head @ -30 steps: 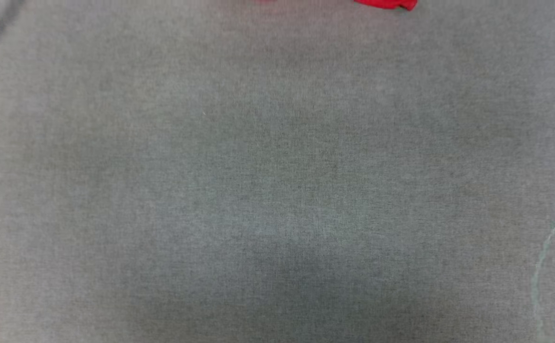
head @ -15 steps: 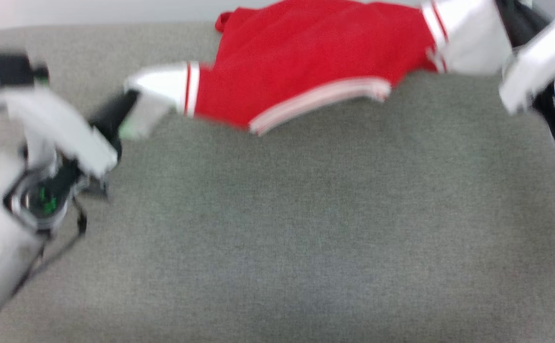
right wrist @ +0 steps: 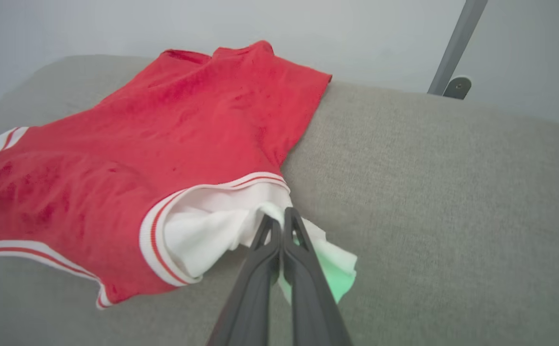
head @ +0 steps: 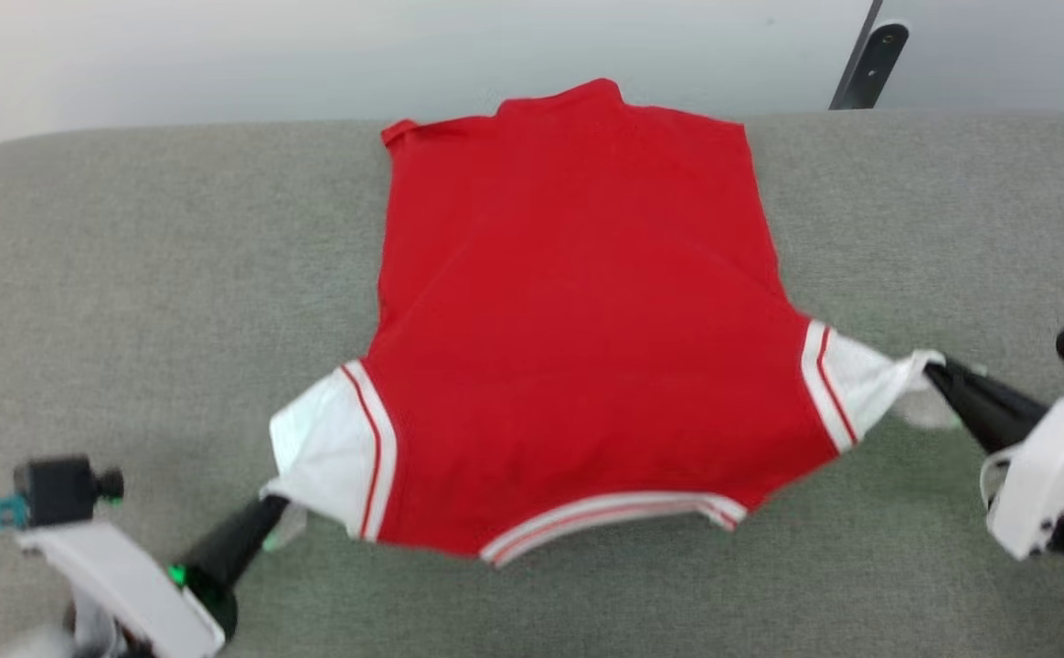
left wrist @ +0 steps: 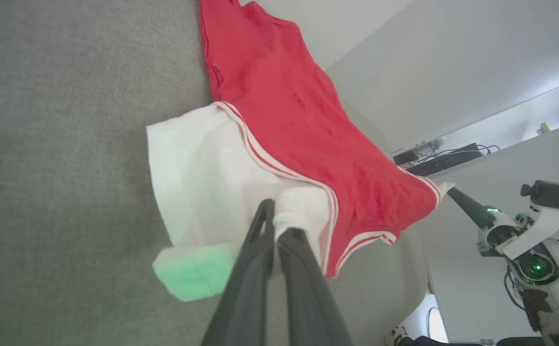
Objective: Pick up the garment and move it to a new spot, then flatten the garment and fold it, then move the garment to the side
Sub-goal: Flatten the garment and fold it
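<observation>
The garment point(head: 569, 311), a red T-shirt with white sleeves and white stripe trim, is spread plain side up over the grey padded surface point(head: 130, 274), collar toward me. My left gripper point(head: 269, 504) is shut on the tip of the white sleeve at the lower left; the left wrist view shows its fingers point(left wrist: 260, 240) pinching that sleeve point(left wrist: 202, 173). My right gripper point(head: 932, 368) is shut on the other white sleeve's tip at the right; in the right wrist view it point(right wrist: 279, 218) pinches the white cloth point(right wrist: 212, 226). The shirt point(right wrist: 140, 144) is stretched between both grippers.
The grey surface ends at a pale wall point(head: 313, 46) behind the shirt's hem. A grey metal post with a foot point(head: 870, 50) stands at the back right. Open grey surface lies left, right and in front of the shirt.
The head view has swung, so the whole picture shifted. The shirt, a sliver at the top edge before, is now spread out and centred, held by both sleeves.
</observation>
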{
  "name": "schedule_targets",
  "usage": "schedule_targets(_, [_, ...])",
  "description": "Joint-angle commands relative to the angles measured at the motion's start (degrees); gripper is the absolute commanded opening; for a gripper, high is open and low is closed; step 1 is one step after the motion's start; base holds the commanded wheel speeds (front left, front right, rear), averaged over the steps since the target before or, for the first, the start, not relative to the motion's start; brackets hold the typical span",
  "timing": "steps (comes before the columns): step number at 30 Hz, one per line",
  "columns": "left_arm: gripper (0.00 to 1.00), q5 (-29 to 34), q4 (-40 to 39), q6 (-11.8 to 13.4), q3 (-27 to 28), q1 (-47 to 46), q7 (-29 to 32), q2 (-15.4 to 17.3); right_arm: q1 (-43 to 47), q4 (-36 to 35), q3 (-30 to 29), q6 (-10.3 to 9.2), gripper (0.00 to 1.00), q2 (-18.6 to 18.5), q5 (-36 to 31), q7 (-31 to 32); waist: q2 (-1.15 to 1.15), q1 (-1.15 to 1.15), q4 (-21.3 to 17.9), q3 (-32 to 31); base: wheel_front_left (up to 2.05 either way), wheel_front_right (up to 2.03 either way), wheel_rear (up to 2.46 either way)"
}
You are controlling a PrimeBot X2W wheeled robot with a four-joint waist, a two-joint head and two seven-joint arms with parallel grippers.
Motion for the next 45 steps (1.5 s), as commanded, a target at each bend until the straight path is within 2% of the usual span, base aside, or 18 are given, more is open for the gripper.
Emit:
schedule_targets(1, [0.00,-0.29,-1.56,0.22,0.00,2.25,-1.17,0.68,3.14,-3.03,-2.78,-0.08,0.00,0.87,-1.40,1.83,0.00,0.00,-0.32,-0.12,0.00,0.00,0.00])
schedule_targets(9, [0.00,0.14,-10.21,2.61,2.86,11.07,-4.28,4.70,17.76,-20.30,-15.60,-0.08,0.00,7.10,-7.86,13.47,0.00,0.00,-0.15,0.94,0.00,0.00,0.00])
schedule_targets(12, [0.00,0.81,-11.95,3.47,4.59,13.44,-4.40,5.05,20.85,-24.59,-18.36,-0.08,0.00,9.30,-9.43,16.73,0.00,0.00,0.03,1.46,0.00,0.00,0.00])
schedule_targets(15, [0.00,1.68,-11.73,4.57,6.27,14.91,-4.35,3.84,22.49,-26.03,-19.07,-0.08,0.00,10.94,-10.67,19.34,0.00,0.00,0.05,1.96,0.00,0.00,0.00])
schedule_targets(21, [0.00,2.25,-7.94,4.09,5.43,15.89,-4.10,-0.26,22.41,-22.19,-16.64,-0.08,0.00,11.13,-12.25,22.02,0.00,0.00,-0.20,3.18,0.00,0.00,0.00])
schedule_targets(26, [0.00,3.26,-2.82,4.02,3.90,14.53,-3.10,-3.74,20.94,-17.34,-14.34,-0.08,0.00,10.85,-12.29,21.00,0.00,0.00,-0.04,4.60,0.00,0.00,0.00])
schedule_targets(39, [0.00,12.82,11.13,9.44,-2.17,9.13,0.42,-11.23,17.35,-4.87,-5.87,-0.09,0.00,10.66,-14.15,15.41,0.00,0.00,0.95,7.59,0.00,0.00,0.00])
schedule_targets(45, [0.00,14.01,14.33,9.09,-3.00,8.14,1.02,-12.98,15.83,-1.21,-3.79,-0.11,0.00,10.46,-14.34,13.68,0.00,0.00,1.01,7.68,0.00,0.00,0.00])
